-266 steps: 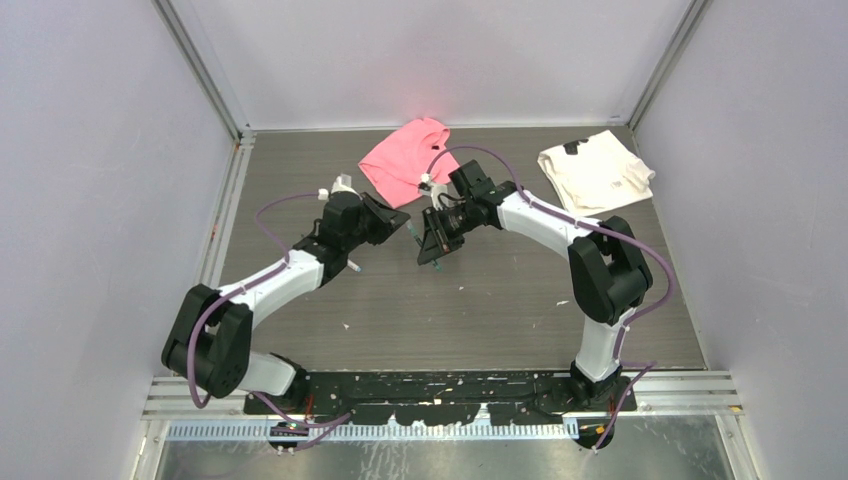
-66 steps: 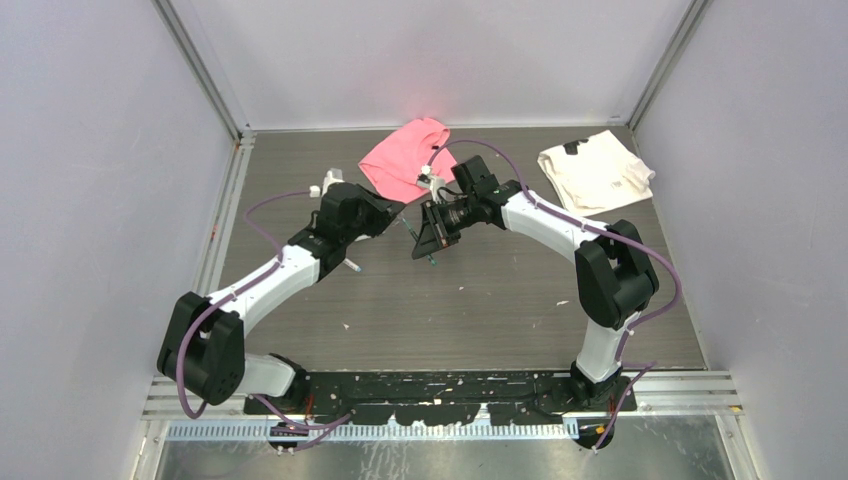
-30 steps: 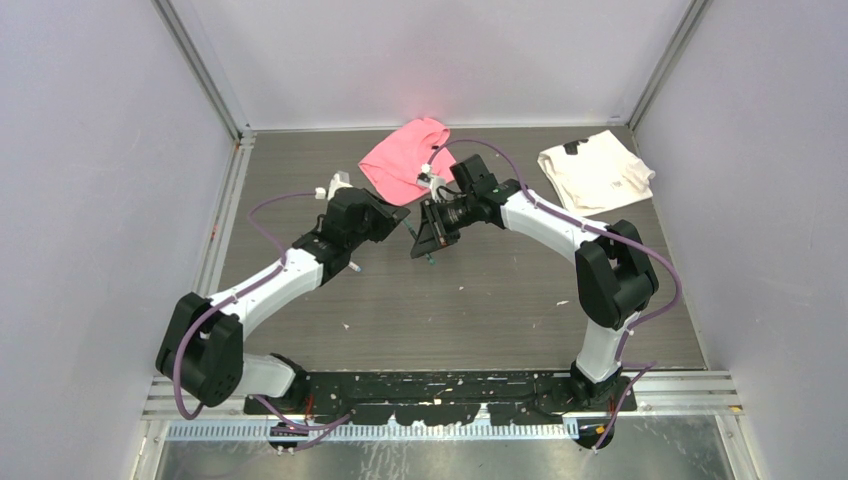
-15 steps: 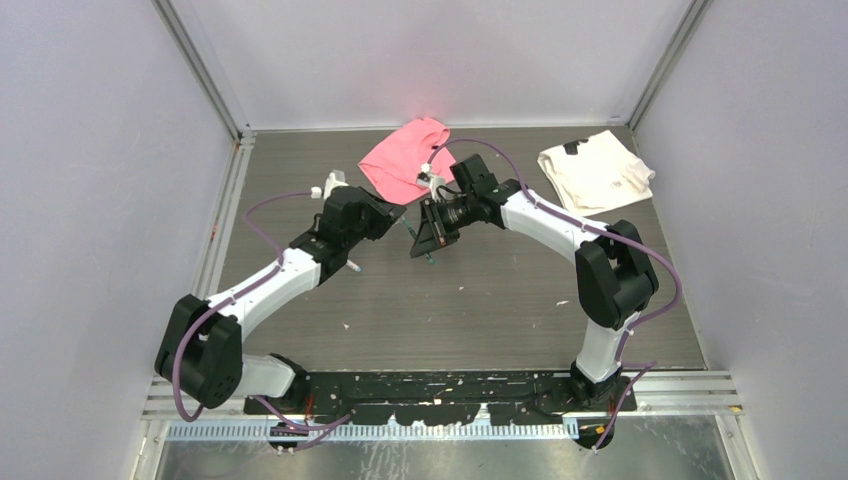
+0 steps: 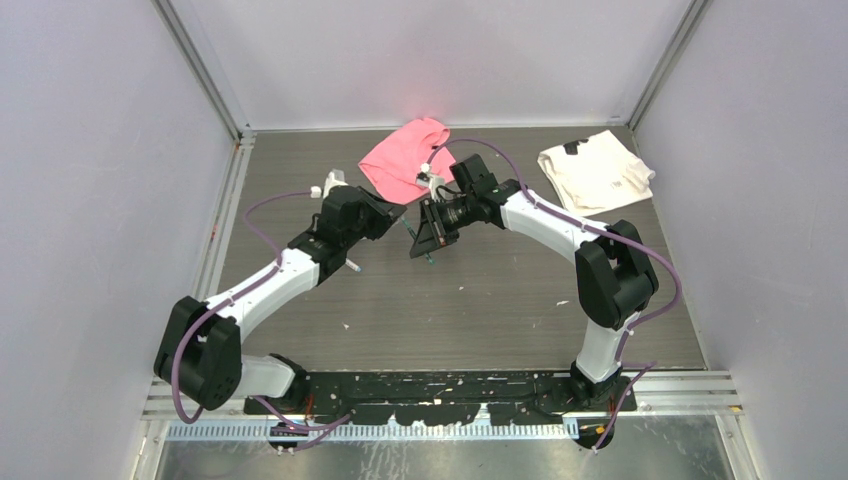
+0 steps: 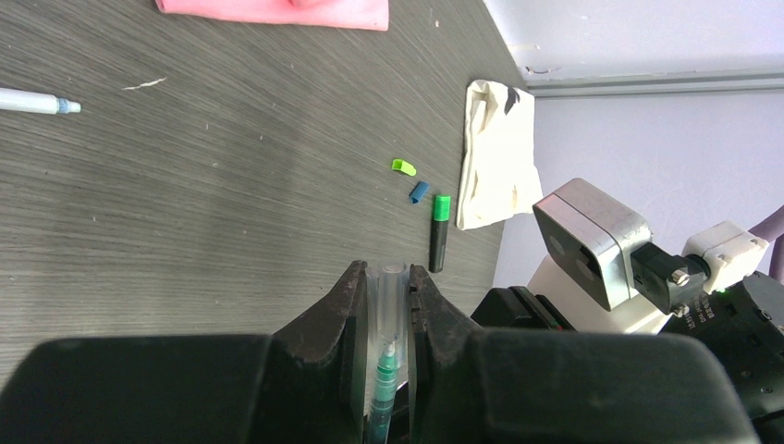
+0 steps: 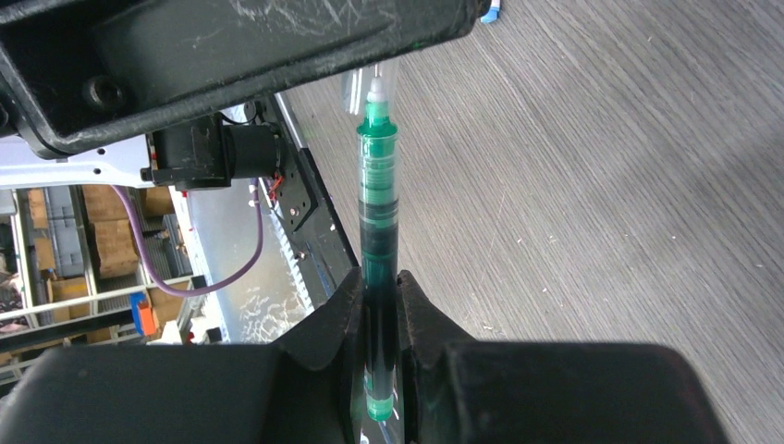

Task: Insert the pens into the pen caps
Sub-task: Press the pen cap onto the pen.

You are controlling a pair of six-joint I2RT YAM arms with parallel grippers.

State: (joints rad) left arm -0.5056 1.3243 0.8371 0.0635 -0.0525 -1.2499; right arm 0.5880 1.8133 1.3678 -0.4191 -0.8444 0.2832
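Green pen tip meeting the clear cap, one in each pincer

The left gripper [image 6: 385, 279] pinches a clear cap [image 6: 393, 274] narrowly, steadying it as a socket. The right gripper [image 7: 379, 289], clamped on the green pen [image 7: 377, 185] at its barrel, aims the tip into it, apparently just inside. A green cap [image 6: 403, 166] and a blue cap [image 6: 419, 191] lie beyond the left fingertips.

Right gripper [image 5: 418, 238], apparently gripping pen [image 5: 430, 259], faces left gripper [image 5: 397, 215].

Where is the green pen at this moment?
In the right wrist view, the green pen is clamped in the right gripper; its tip sits inside the clear cap held by the left gripper.
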